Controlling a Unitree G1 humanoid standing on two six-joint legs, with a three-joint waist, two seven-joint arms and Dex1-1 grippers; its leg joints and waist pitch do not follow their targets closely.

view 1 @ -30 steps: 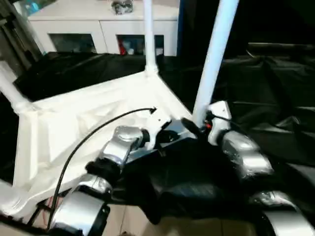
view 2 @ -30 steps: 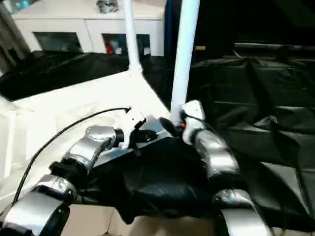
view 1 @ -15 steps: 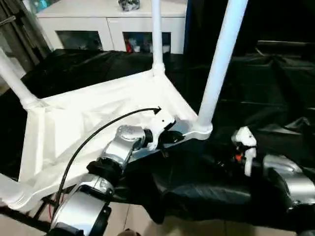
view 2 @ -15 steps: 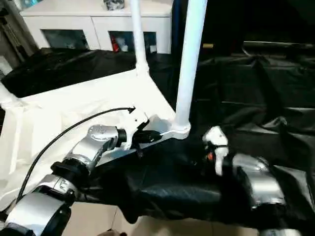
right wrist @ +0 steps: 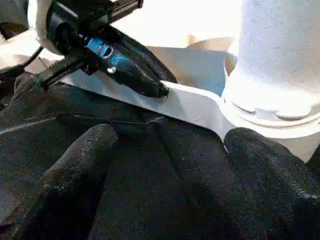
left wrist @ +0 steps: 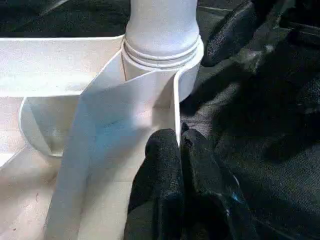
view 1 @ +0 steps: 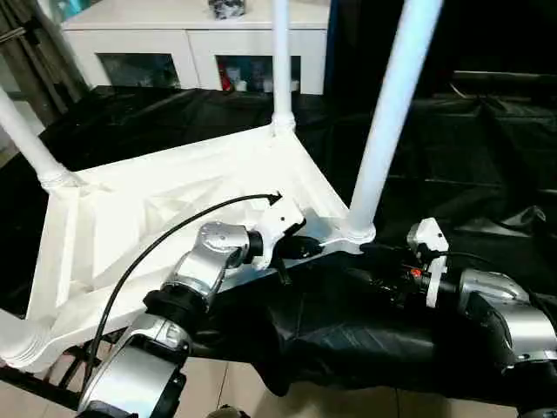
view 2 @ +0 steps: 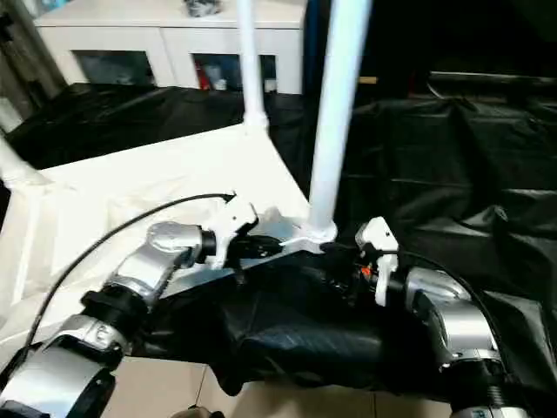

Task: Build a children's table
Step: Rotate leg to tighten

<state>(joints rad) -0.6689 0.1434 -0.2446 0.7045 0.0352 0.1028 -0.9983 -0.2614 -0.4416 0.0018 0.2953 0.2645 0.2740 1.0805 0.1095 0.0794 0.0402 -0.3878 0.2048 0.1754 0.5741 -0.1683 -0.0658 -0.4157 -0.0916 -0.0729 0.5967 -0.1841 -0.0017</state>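
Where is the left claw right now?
In the head view, the left claw is shut on the tabletop's near rim, just left of the near-right leg socket.

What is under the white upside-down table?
The children's table lies upside down on a black-draped work table, legs pointing up. Black cloth shows all around it. Anything directly beneath its top is covered and cannot be seen.

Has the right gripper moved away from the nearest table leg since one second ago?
Yes. The right gripper has let go of the leg and dropped beside its socket.
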